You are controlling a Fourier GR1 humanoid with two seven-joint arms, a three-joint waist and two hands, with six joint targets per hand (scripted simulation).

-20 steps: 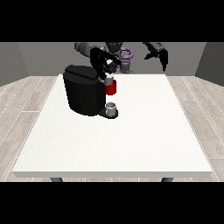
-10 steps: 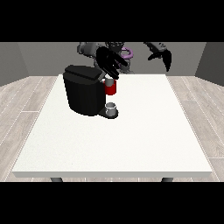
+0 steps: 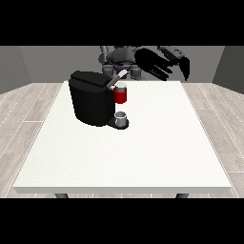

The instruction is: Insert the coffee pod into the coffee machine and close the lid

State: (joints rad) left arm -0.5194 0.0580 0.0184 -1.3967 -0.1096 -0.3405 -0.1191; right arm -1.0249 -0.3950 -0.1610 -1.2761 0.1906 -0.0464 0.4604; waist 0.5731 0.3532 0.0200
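Note:
The black coffee machine (image 3: 94, 102) stands on the white table (image 3: 143, 152), left of middle. At its front is a red pod holder (image 3: 121, 96) with a pale top, and I cannot make out the pod itself. A grey lid lever (image 3: 117, 79) slants up above the holder. A small grey cup (image 3: 122, 118) sits on the machine's base. The hand nearer the machine (image 3: 152, 64) hovers up and right of it, fingers straight, holding nothing. The hand at the view's right (image 3: 180, 60) hangs above the table's far edge, fingers relaxed and pointing down.
The robot's torso (image 3: 121, 57) stands behind the table's far edge, just behind the machine. Grey plank floor surrounds the table.
The hand that was over the machine's lid has lifted off and swung to the view's right. The other hand has barely moved.

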